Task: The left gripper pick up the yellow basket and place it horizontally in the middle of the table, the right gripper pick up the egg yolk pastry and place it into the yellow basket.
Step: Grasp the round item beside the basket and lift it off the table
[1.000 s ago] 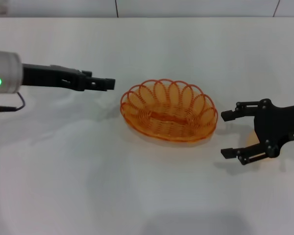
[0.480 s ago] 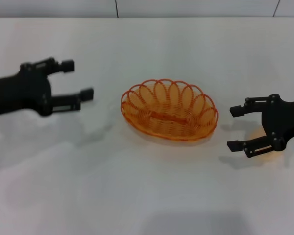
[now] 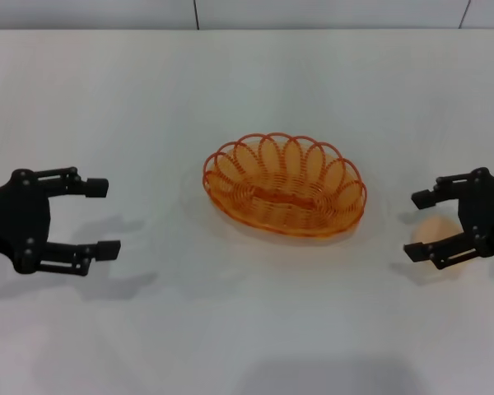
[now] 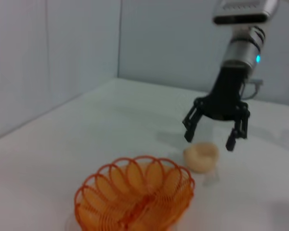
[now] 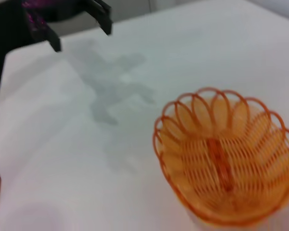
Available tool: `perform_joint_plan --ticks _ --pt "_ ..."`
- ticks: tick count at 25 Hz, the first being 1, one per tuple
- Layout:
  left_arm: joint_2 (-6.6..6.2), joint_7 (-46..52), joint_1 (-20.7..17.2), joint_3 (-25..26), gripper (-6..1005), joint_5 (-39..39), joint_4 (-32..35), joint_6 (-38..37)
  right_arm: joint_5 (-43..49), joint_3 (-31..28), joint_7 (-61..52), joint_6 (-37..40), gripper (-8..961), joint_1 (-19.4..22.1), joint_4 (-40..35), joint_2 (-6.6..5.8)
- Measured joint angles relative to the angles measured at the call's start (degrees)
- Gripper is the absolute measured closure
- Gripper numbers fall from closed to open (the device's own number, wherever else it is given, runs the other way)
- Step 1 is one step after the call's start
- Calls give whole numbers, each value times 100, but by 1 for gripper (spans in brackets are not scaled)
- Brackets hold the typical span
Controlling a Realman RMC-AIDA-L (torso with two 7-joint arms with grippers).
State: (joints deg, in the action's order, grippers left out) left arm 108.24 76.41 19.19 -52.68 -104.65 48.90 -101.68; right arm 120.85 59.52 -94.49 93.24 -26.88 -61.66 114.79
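Note:
The yellow basket (image 3: 284, 184) lies empty and lengthwise across the middle of the white table (image 3: 247, 74); it also shows in the left wrist view (image 4: 135, 197) and the right wrist view (image 5: 226, 154). My left gripper (image 3: 99, 218) is open and empty at the left, well clear of the basket. My right gripper (image 3: 420, 224) is open at the right, its fingers above the egg yolk pastry (image 3: 435, 232), which rests on the table. The left wrist view shows that gripper (image 4: 209, 137) just above the pastry (image 4: 201, 157).
A grey wall runs along the table's far edge (image 3: 247, 28). The left gripper (image 5: 79, 31) shows far off in the right wrist view.
My left gripper has drawn back from the basket to the left and toward the front, and now stands open. My right gripper has shifted right, over the pastry.

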Motion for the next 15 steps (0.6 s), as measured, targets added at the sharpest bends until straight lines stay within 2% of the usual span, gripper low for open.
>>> perform_joint_plan --ticks 4,8,15 --pt "-15 14 37 46 127 -274 31 3 413 15 -614 12 105 -93 -139 0" --pt "28 -63 55 353 127 -544 34 -12 724 28 -1064 33 108 -186 -194 -8" --pt "79 -244 57 535 126 -570 27 -28 1099 14 -1399 -14 112 -264 -159 -6"
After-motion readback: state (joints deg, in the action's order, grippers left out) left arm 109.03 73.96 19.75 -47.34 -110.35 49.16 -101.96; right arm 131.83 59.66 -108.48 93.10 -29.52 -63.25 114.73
